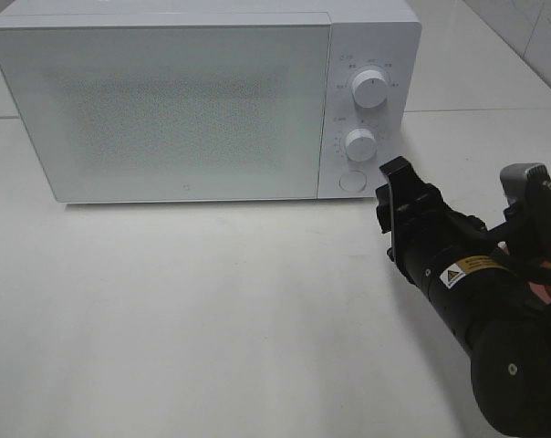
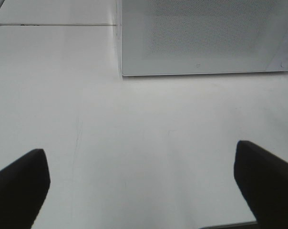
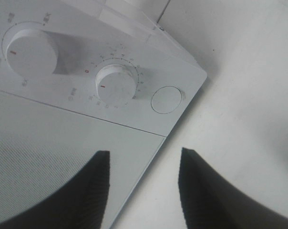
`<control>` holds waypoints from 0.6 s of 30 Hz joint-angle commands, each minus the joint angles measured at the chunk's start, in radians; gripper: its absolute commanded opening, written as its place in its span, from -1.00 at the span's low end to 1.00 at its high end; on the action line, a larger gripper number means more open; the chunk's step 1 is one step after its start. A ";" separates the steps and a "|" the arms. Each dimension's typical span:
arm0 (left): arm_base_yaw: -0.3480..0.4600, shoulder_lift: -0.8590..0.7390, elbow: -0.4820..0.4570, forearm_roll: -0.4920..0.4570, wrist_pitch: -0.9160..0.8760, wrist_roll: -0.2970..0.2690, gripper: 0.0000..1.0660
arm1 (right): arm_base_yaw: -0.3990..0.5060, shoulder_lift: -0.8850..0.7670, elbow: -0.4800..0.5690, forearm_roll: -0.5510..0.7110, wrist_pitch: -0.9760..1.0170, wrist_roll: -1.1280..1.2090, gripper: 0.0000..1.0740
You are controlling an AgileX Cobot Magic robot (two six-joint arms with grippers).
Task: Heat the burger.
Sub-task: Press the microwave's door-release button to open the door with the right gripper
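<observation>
Right, shut microwave (image 1: 202, 100), contents not vis.

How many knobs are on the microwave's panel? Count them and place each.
2. The upper knob sits high on the control panel of the microwave; the lower knob sits just below it, above the round button. None seems hidden.

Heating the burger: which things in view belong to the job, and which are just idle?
Job: microwave, door shut; lower knob; round button; right gripper, fingers apart near them.
Idle: left gripper, open over the table. No burger in view.
</observation>
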 commanded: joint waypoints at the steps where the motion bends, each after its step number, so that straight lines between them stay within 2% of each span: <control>1: 0.003 -0.005 0.002 -0.001 0.002 -0.002 0.83 | 0.003 0.002 -0.009 0.001 -0.044 0.133 -0.28; 3: 0.003 -0.005 0.002 -0.001 0.002 -0.002 0.83 | 0.003 0.002 -0.009 0.013 -0.044 0.232 -0.48; 4: 0.003 -0.005 0.002 -0.001 0.002 -0.002 0.83 | 0.003 0.002 -0.009 0.013 -0.044 0.232 -0.48; 6: 0.003 -0.005 0.002 -0.001 0.002 -0.002 0.83 | 0.003 0.002 -0.009 0.026 -0.029 0.322 -0.71; 9: 0.003 -0.005 0.002 -0.001 0.002 -0.002 0.83 | 0.003 0.002 -0.009 0.034 -0.022 0.337 -0.77; 11: 0.003 -0.005 0.002 -0.001 0.002 -0.002 0.83 | 0.003 0.002 -0.009 0.060 0.008 0.357 -0.96; 18: 0.003 -0.005 0.002 -0.001 0.002 -0.002 0.83 | -0.001 0.005 -0.010 0.079 0.030 0.357 -1.00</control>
